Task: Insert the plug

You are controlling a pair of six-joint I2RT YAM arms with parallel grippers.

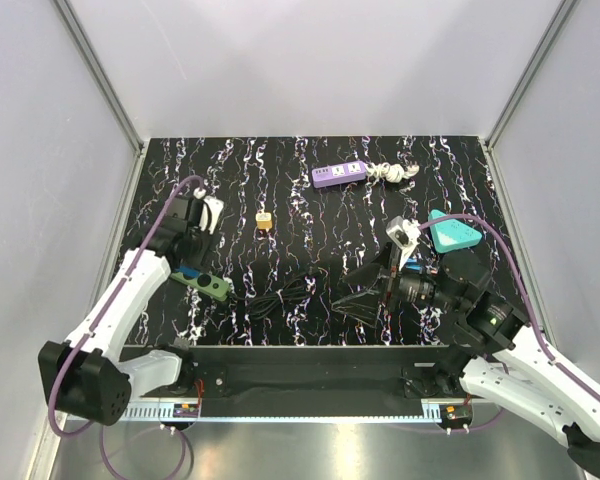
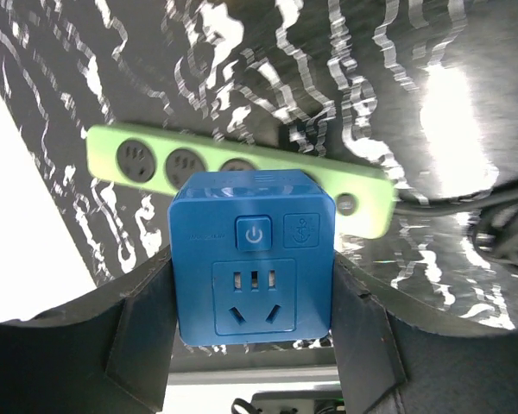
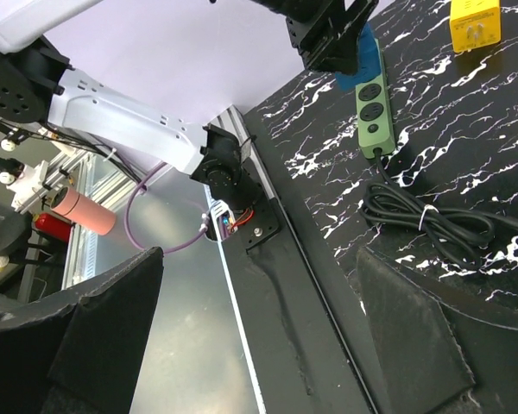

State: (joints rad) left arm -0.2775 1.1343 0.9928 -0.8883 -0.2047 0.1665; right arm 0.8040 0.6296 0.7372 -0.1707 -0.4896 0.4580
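My left gripper (image 2: 254, 285) is shut on a blue cube plug adapter (image 2: 252, 237), its socket face towards the camera. It holds the adapter over the light green power strip (image 2: 147, 164), covering one socket near the strip's cord end; I cannot tell whether the pins are in. In the top view the left gripper (image 1: 189, 266) is at the left end of the green strip (image 1: 212, 288). My right gripper (image 1: 363, 301) is open and empty above the table's near half; its wrist view (image 3: 259, 289) shows the strip (image 3: 371, 108) far off.
The strip's coiled black cable (image 1: 283, 292) lies mid-table. A yellow adapter (image 1: 264, 220), a white adapter (image 1: 212, 212), a purple power strip (image 1: 339, 174) with a white cord (image 1: 395, 173) and a teal object (image 1: 453, 233) lie further back.
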